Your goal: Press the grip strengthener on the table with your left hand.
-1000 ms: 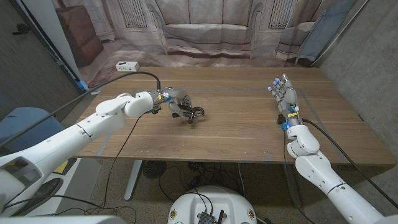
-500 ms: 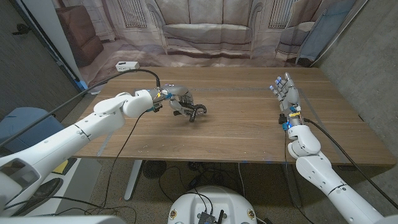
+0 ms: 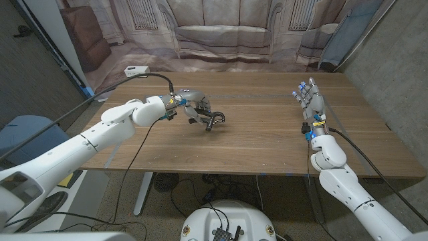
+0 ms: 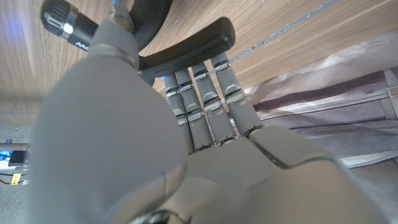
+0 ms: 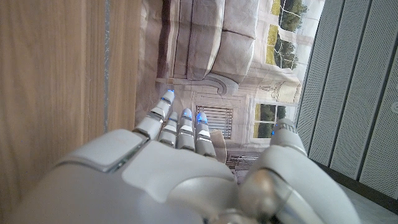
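With the left hand (image 3: 192,107) wrapped around the grip strengthener (image 3: 212,120) above the bench (image 3: 254,144), squeeze both handles together evenly, without twisting.

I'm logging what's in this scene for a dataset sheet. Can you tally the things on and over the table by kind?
Grip strengthener: 1
Robot hands: 2, left hand holding the strengthener, right hand open
White box at the table's far left corner: 1
Total: 4

Overhead head view, two close wrist views
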`<state>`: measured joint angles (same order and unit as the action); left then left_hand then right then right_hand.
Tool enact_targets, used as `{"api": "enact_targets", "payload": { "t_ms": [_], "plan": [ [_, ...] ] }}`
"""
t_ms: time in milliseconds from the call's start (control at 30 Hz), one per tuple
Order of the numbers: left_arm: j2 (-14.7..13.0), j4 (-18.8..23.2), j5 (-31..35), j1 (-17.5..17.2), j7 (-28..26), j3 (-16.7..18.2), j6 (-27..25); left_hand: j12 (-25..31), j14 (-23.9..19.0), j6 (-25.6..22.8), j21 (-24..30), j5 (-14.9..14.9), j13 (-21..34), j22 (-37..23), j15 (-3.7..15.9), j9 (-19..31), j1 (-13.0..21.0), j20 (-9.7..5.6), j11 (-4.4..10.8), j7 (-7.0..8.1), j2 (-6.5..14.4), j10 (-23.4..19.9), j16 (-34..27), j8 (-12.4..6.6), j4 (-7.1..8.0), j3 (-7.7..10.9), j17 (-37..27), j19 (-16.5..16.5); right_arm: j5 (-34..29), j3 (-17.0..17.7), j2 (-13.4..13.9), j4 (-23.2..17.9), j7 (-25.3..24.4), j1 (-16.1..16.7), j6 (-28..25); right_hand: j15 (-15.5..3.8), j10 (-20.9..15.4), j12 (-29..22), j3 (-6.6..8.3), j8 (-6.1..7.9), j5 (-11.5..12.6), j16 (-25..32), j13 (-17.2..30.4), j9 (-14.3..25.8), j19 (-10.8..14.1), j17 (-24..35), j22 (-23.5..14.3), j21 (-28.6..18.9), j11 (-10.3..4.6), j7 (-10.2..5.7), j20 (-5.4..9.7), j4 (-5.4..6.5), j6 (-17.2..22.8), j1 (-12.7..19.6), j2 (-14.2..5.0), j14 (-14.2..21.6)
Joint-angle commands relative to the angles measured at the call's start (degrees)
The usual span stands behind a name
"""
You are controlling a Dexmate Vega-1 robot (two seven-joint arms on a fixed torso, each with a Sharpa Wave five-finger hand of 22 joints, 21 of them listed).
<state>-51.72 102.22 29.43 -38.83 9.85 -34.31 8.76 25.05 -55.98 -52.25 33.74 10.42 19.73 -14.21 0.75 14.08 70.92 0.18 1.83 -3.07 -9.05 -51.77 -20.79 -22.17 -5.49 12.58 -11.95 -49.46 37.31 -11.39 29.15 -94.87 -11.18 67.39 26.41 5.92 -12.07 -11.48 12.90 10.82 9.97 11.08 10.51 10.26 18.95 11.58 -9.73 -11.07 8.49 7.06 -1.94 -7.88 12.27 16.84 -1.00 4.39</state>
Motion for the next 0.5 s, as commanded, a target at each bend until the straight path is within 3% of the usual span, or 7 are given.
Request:
{"api": "enact_targets", "payload": {
  "t_ms": [33, 367, 500],
  "plan": [
    [0.9, -0.6, 0.1, 0.7, 0.7, -0.7, 0.5, 0.5, -8.8, -1.8, 1.1, 0.1, 0.7, -0.3, 10.57, 1.5, 15.8, -3.98, 2.64, -0.26, 15.1, -3.7, -0.4, -0.38, -4.41, 4.72, 0.0, -5.2, -0.3, 0.6, -0.2, -0.6, -0.7, 0.9, 0.3, 0.11, -0.5, -0.2, -0.25, 0.01, 0.2, 0.4, 0.3, 0.3, 0.7, 0.1, -0.1, -0.1, 0.08, 0.13, -0.06, -0.04, 0.0, 0.7, -0.14, 0.3],
    [1.2, 0.1, 1.1, 0.8, 2.1, -1.5, -1.0, 1.0, -9.7, -3.1, 3.1, 0.1, 2.0, -0.4, 10.43, 1.6, 16.5, -3.98, 2.61, -0.57, 14.7, -4.3, -1.2, -0.72, -4.32, 4.21, -0.9, -6.7, -0.2, 0.8, -0.2, -0.8, -0.7, 1.1, 0.2, 0.11, -0.6, -0.2, -0.3, 0.03, 0.2, 0.5, 0.3, 0.3, 0.7, 0.2, -0.1, -0.1, 0.06, 0.1, -0.04, -0.03, 0.1, 0.7, -0.13, 0.3],
    [1.1, 1.3, 1.6, 0.2, 2.6, -1.4, -3.0, 1.5, -10.7, -3.7, 4.2, 0.1, 3.0, -0.5, 10.63, 1.8, 16.8, -4.12, 1.9, -0.74, 14.8, -4.5, -2.1, -0.87, -4.22, 3.95, -1.9, -7.2, -0.1, 0.8, -0.2, -0.7, -0.6, 1.1, 0.3, 0.13, -0.5, -0.2, -0.31, 0.04, 0.2, 0.4, 0.3, 0.3, 0.7, 0.2, -0.1, -0.1, 0.1, 0.13, -0.06, -0.02, 0.1, 0.7, -0.13, 0.3]
  ]
}}
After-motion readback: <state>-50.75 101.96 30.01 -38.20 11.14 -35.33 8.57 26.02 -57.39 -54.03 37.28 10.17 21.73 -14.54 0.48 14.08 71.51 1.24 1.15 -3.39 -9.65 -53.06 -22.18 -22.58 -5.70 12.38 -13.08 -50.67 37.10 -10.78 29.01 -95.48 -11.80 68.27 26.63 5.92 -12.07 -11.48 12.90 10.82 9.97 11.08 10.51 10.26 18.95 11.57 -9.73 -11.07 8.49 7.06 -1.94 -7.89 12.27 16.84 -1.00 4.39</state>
